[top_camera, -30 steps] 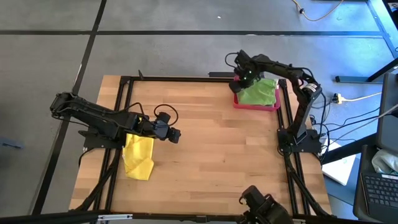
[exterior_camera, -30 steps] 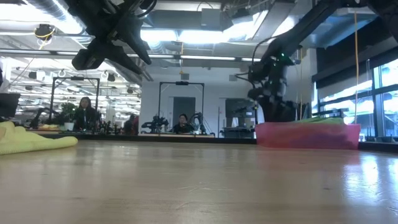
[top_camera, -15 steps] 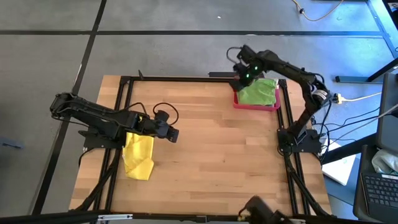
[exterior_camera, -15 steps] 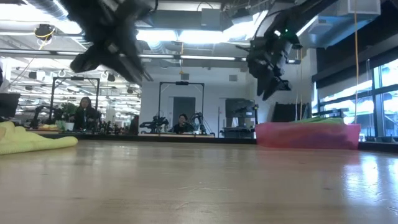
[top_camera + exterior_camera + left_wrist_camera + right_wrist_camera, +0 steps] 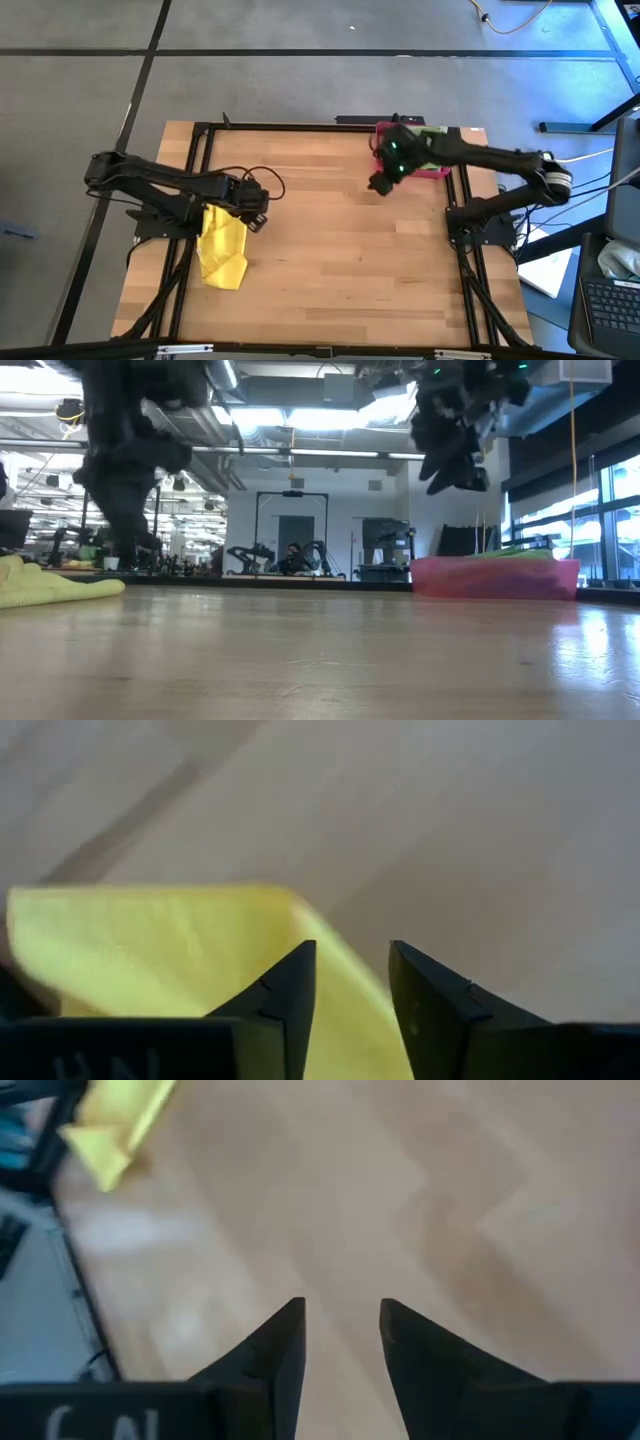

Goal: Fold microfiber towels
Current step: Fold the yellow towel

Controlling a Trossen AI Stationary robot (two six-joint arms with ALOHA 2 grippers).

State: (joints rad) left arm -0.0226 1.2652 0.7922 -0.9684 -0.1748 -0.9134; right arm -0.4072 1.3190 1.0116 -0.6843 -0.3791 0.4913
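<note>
Towels first: a yellow towel (image 5: 222, 251) lies crumpled at the left edge of the wooden counter (image 5: 330, 270); a green towel (image 5: 432, 133) rests in the pink tray (image 5: 440, 172) at the far right corner, mostly hidden by the right arm. Left gripper (image 5: 256, 210) hangs just above the yellow towel's upper end, its fingers (image 5: 290, 995) set a narrow gap apart with nothing between them; the wrist view shows the yellow cloth directly below. Right gripper (image 5: 381, 182) hovers over bare counter just beside the tray, its fingers (image 5: 285, 1350) likewise slightly parted and empty. Step in hand, as judged: the left arm lines up to take the yellow towel. The next move calls for lowering onto one edge or corner and pinching a single layer.
</note>
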